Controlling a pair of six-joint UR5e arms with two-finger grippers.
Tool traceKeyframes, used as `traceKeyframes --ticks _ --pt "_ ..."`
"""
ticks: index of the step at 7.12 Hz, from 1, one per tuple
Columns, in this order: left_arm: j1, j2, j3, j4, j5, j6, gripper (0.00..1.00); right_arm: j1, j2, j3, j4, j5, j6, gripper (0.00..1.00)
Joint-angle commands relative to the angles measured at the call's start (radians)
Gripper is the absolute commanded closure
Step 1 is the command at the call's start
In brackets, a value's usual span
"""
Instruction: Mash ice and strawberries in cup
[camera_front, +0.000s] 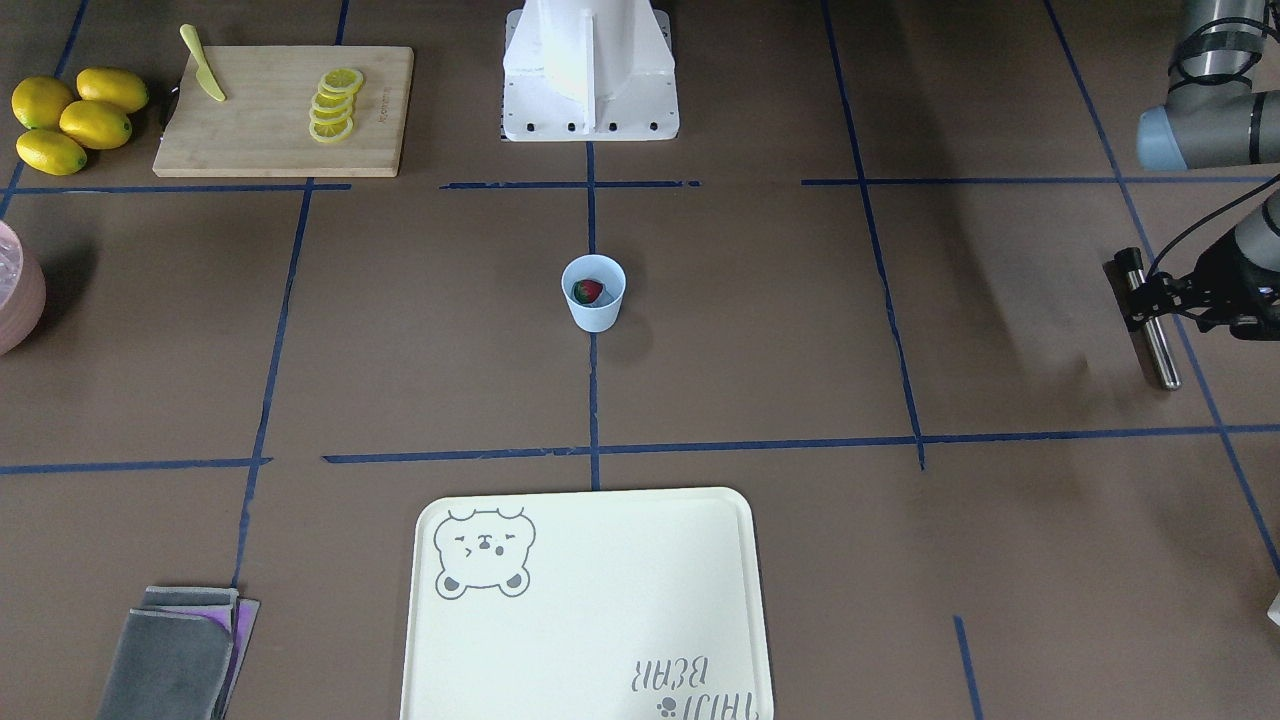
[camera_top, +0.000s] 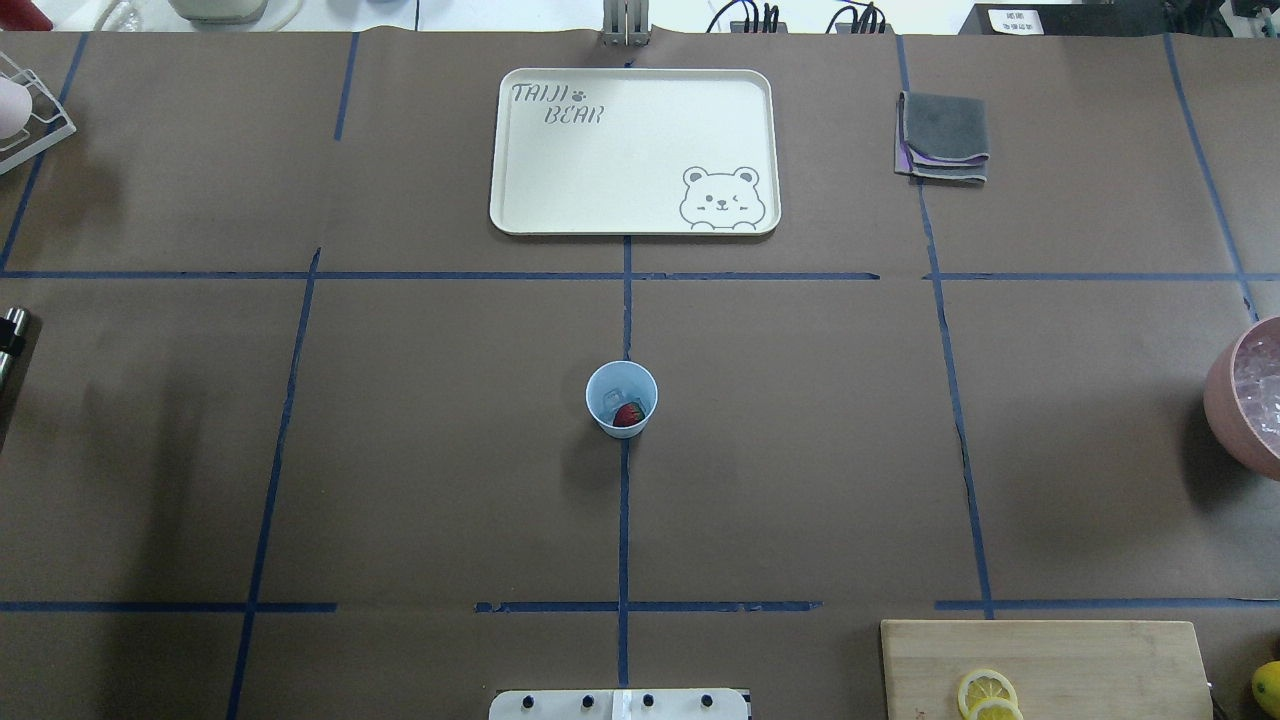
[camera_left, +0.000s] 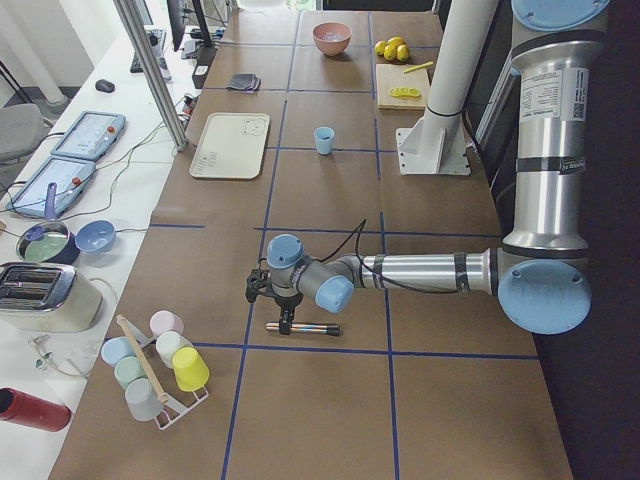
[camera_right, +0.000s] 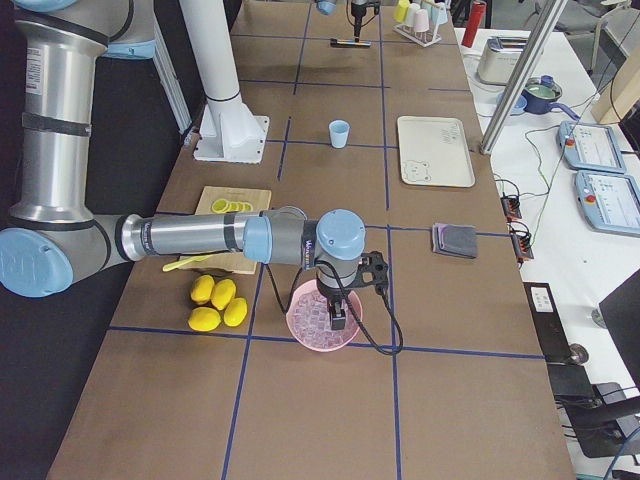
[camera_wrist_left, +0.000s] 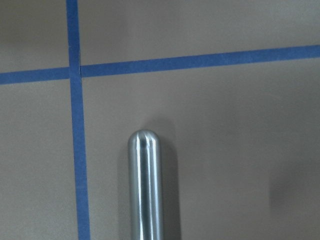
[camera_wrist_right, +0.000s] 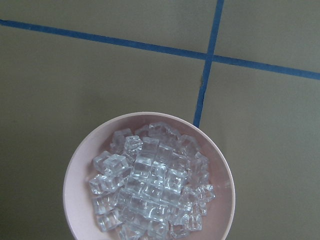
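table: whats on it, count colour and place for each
cup: one, pale blue, table centre
strawberry: one, red, in the cup
ice: many, clear, in the bowl
bowl: one, pink, under right end effector
lemons: four, yellow, beside the board
cutting board: one, wood, robot's right
lemon slices: about five, yellow, on board
knife: one, yellow-green, on board
tray: one, cream, far side
cloths: folded stack, grey and purple, beside tray
metal rod: one, silver, at left end effector
cup rack: one, pastel cups, left end
left end effector: black, at the rod, grip unclear
right end effector: black, over the bowl, state unclear
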Motion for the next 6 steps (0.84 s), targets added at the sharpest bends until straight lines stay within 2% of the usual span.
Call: traceKeyframes --ticks 1,3,4,6 --pt "-0.221 -0.099 -0.030 0.325 -0.038 0.346 0.00 0.000 0.005 0.002 0.000 0.000 0.002 0.00" --pt "-0.375 -0.190 -0.081 0.647 -0.044 0.522 0.00 0.000 0.007 0.002 0.000 0.000 0.002 0.00" --pt "-0.388 -0.160 -0.081 0.646 -0.094 0.517 0.00 0.000 0.007 0.002 0.000 0.000 0.002 0.00" --pt "-0.385 -0.114 -0.081 0.588 -0.110 0.515 0.00 0.000 0.008 0.002 0.000 0.000 0.004 0.00"
